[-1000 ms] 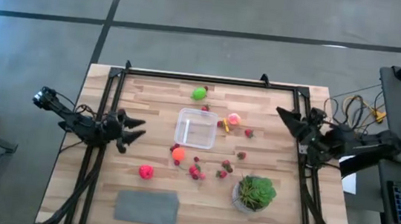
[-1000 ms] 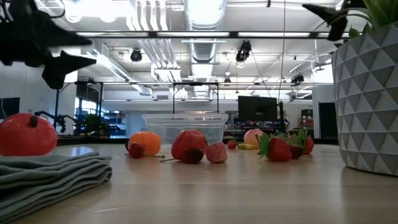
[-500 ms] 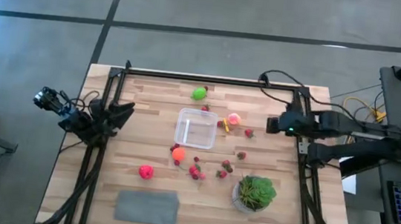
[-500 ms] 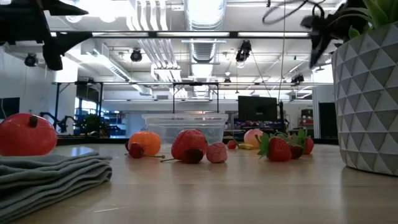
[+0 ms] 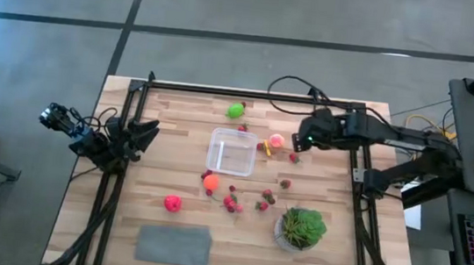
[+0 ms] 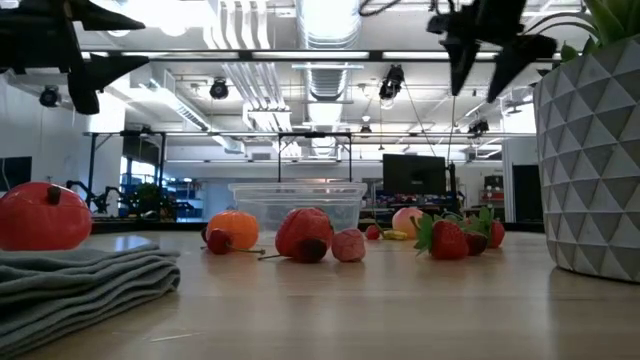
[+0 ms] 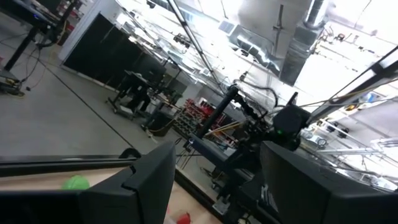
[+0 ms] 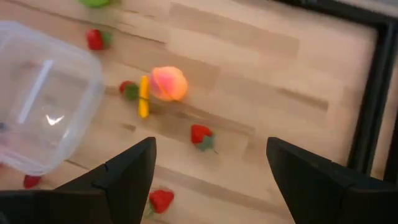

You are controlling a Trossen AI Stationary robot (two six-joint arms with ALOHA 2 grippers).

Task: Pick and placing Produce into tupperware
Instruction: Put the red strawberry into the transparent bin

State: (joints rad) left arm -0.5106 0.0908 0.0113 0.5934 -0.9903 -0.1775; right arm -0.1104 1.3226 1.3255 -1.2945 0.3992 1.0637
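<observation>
Tupperware (image 5: 231,150) is seen empty at table (image 5: 178,109) centre. Produce is scattered around the tupperware: lime-green piece (image 5: 236,110) beyond, pink-peach piece (image 5: 277,141) beside. Right gripper (image 5: 300,141), fingers spread wide and empty, is held above the pink-peach piece. Left gripper (image 5: 147,127), parted, empty, is parked well left of the tupperware.

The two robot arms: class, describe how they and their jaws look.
Both the left arm and the right arm are dark, jointed and slim. A black cable loops over the right arm, which shows a small green light. Each ends in two dark, flat, angular jaws.
</observation>
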